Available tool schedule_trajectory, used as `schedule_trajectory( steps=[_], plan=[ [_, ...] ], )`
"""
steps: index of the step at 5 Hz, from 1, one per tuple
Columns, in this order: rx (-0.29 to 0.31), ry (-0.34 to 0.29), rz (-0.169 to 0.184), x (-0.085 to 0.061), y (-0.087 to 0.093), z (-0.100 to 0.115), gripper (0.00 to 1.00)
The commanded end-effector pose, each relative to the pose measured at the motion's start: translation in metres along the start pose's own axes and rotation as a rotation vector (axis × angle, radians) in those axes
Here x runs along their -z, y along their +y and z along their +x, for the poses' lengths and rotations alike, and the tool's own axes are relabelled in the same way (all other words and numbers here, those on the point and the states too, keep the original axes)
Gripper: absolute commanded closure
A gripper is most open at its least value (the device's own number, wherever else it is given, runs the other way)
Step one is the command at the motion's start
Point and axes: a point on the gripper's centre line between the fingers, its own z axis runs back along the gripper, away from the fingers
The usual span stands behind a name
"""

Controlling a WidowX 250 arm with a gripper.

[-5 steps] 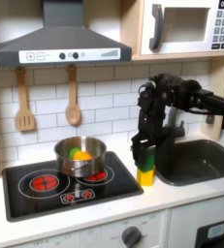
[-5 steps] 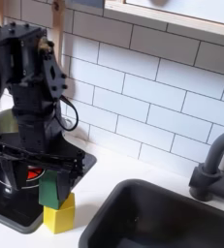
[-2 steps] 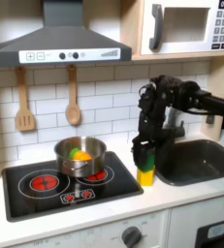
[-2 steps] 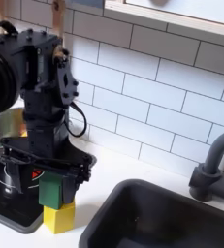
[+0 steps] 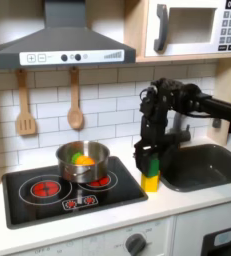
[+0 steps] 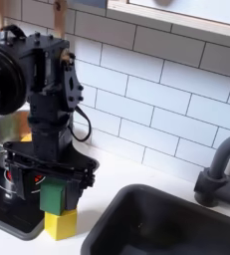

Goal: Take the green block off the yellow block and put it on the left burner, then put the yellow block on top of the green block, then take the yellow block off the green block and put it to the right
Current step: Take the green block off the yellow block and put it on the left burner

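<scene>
The green block sits on top of the yellow block, on the white counter just right of the cooktop in both exterior views. My gripper comes straight down over the stack, with its fingers open around the green block. I cannot make out any gap between the two blocks. The left burner is a red-ring circle at the first exterior view's left, with nothing on it.
A steel pot holding orange and green toy food stands behind the twin red-ring burner. The sink lies just right of the stack, with a dark faucet. Wooden utensils hang on the tiled wall.
The arm's upper body has shifted slightly right in the second exterior view and settled over the stack. Both blocks have stayed where they were.
</scene>
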Motion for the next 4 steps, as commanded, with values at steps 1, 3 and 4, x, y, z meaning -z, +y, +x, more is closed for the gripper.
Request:
schedule_trajectory(
  steps=[1, 3, 4],
  plan=[
    [-0.038, 0.032, -0.004, -0.0019, 0.0042, 0.009, 0.0],
    [-0.034, 0.026, -0.021, -0.0013, 0.0057, 0.0081, 1.0],
    [-0.037, 0.025, -0.02, -0.0005, 0.0074, 0.009, 1.0]
  ],
)
